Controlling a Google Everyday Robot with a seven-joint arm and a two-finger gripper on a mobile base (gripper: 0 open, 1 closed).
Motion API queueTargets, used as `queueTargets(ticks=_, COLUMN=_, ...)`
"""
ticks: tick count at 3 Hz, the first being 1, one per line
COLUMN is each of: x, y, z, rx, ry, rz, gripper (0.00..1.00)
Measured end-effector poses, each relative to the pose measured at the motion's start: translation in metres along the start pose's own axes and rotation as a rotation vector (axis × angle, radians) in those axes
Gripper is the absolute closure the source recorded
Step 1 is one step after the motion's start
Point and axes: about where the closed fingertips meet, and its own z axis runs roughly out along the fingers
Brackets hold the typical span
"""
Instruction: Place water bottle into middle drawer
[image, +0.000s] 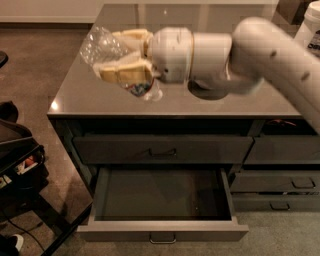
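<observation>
Both fingers (122, 75) of the hand (120, 56) tight around the water bottle (100, 46), over the countertop (240, 102)

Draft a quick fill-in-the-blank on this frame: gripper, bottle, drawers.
1. The gripper, above the countertop, is shut on the ____.
2. The middle drawer stands ____.
3. The top drawer above it is ____.
Missing words: water bottle; open; closed.
</observation>
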Motion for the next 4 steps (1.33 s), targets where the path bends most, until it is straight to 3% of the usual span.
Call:
queueTargets(ticks=1, x=0.056, y=0.017, z=-0.026, rx=0.134, ry=-0.013, rz=0.027, gripper=1.00)
queueTargets(ticks=2, x=0.126, y=0.044, z=-0.048, rx=0.212, ry=-0.001, rz=0.100, gripper=1.00)
queueTargets(ticks=3, x=0.170, y=0.061, z=-0.065, rx=0.260, ry=0.038, rz=0.167, gripper=1.00)
queueTargets(ticks=4, x=0.173, y=0.063, z=-0.064, rx=0.259, ry=0.041, rz=0.172, gripper=1.00)
